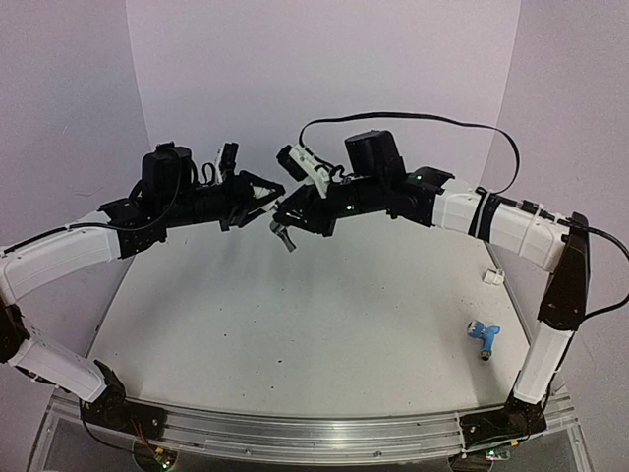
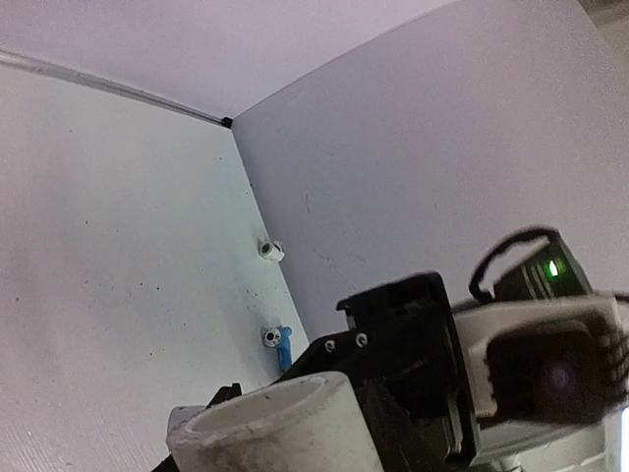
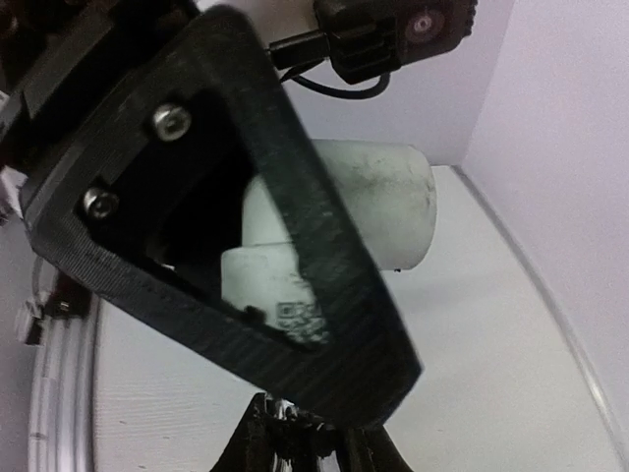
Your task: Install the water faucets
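Blue faucet (image 1: 484, 335) lies flat at right; silver faucet (image 1: 283, 236) hangs raised centrally.

No legible text — only a blurred square code (image 3: 300, 317) on the white pipe (image 3: 393, 197).

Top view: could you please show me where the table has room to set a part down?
Bare: the table's middle and left, from the near edge to under the raised fingers. Crowded: the right edge, with the blue faucet and a white fitting, and mid-air, around the white pipe and silver faucet.
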Controlling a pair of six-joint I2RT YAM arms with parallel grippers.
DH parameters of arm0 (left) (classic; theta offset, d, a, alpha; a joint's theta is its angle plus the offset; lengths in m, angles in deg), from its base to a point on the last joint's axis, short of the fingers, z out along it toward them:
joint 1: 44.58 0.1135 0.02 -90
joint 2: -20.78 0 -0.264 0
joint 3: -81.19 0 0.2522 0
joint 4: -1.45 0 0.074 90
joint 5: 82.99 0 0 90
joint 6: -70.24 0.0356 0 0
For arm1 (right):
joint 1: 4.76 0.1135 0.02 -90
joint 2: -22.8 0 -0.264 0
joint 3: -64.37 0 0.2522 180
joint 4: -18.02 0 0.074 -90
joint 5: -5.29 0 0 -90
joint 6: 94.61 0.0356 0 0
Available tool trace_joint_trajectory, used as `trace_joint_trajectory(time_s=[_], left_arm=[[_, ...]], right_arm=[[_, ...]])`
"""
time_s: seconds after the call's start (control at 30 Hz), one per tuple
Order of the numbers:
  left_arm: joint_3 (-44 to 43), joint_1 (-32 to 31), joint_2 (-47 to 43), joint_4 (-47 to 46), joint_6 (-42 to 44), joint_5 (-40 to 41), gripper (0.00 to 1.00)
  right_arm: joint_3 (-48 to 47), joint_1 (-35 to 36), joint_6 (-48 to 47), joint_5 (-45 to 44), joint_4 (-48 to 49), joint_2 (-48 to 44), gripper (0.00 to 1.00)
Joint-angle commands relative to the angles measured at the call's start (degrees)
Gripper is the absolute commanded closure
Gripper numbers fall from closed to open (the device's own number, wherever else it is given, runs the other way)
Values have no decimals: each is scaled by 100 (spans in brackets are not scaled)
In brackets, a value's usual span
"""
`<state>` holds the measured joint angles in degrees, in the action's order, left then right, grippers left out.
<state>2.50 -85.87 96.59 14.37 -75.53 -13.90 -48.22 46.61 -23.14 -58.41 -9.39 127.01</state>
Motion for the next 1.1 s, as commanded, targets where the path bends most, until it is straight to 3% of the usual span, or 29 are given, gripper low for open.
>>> trace_joint_trajectory(time_s=[0.0, 0.1, 0.17, 0.27, 0.37, 0.47, 0.5, 0.63, 0.73, 0.8, 0.87, 0.93, 0.97, 1.03, 1.07], left_arm=[[-182, -63, 40, -133, 1818, -1281, 99], [-78, -63, -95, -136, 3117, -3110, 100], [20, -60, -275, -136, 3996, -4327, 100], [51, -43, -363, -91, 4914, -5090, 100], [-150, 22, -84, 16, 5438, -5615, 100], [-385, 93, 150, 119, 5723, -5823, 100], [-508, 185, 196, 336, 5849, -5696, 98], [-709, 728, -25, 820, 5228, -4664, 55], [-256, 954, -610, 898, 4782, -4244, 23], [97, 957, -1079, 901, 4429, -3643, 9], [333, 957, -1500, 942, 3877, -2643, 1], [303, 957, -1775, 1261, 3184, -1417, 0], [116, 956, -1790, 1497, 2438, -672, 0], [-10, 962, -1744, 1558, 1594, -413, 0], [-151, 960, -1596, 1554, 657, -546, 0]], right_arm=[[-679, -442, 1563, 2760, 544, 87, 100], [-907, -554, 2343, 4323, 617, 250, 100], [-837, -529, 3345, 5270, 1384, 302, 100], [-190, -280, 5195, 5788, 3494, 124, 100], [-144, 136, 6108, 5861, 4142, 84, 100], [-83, 339, 6371, 5701, 4151, -22, 100], [78, 326, 6336, 5548, 4136, -118, 100], [612, -89, 5615, 4854, 3563, -590, 100], [685, -295, 3880, 3945, 1958, -930, 100], [565, -297, 2814, 3164, 956, -1004, 100], [560, -298, 2167, 2524, 556, -1051, 100], [638, -299, 1554, 1761, 412, -1121, 100], [715, -277, 1199, 1022, 379, -1173, 100], [772, -261, 886, 317, 372, -1182, 100], [821, -203, 469, -671, 402, -1137, 100]])
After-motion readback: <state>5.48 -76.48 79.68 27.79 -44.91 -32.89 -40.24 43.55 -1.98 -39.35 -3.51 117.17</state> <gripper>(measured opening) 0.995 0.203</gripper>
